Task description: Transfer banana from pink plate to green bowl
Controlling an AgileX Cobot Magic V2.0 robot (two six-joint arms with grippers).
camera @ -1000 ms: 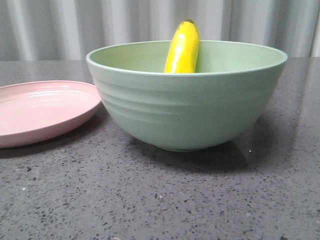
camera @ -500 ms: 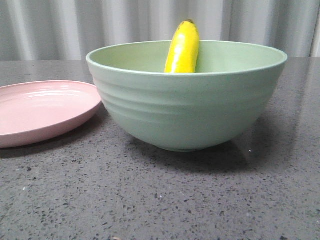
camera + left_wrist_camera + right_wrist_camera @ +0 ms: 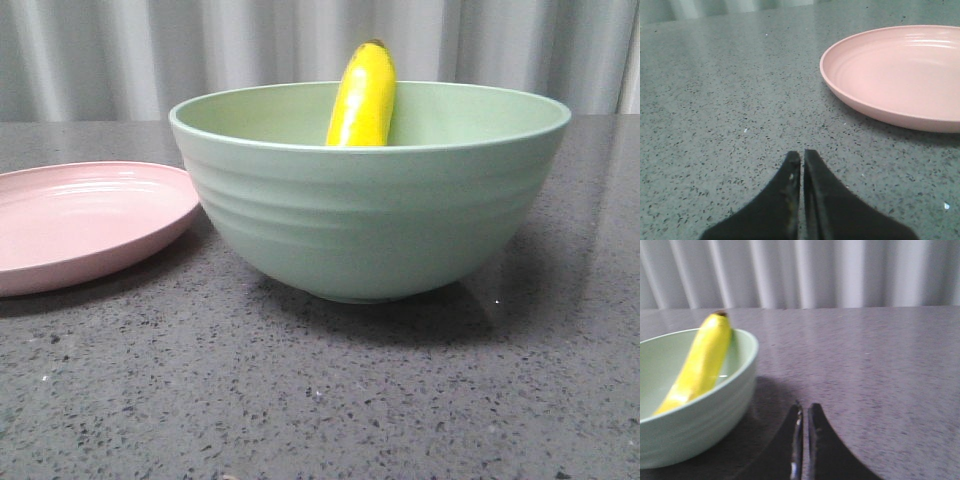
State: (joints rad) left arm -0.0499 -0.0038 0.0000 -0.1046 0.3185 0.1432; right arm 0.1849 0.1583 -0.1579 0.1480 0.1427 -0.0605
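Note:
The yellow banana point(image 3: 365, 95) leans upright inside the mint-green bowl point(image 3: 370, 215), its dark tip above the far rim. It also shows in the right wrist view point(image 3: 699, 360), resting against the bowl's point(image 3: 700, 420) wall. The pink plate point(image 3: 85, 220) lies empty left of the bowl, and shows in the left wrist view point(image 3: 900, 75). My left gripper point(image 3: 802, 152) is shut and empty, low over the tabletop, apart from the plate. My right gripper point(image 3: 805, 405) is shut and empty, beside the bowl and apart from it. Neither gripper shows in the front view.
A dark speckled stone tabletop point(image 3: 320, 400) carries the plate and bowl. A pale pleated curtain point(image 3: 150, 50) hangs behind the table.
The bowl with the banana has shifted very slightly to the left in the front view. Nothing else has visibly moved.

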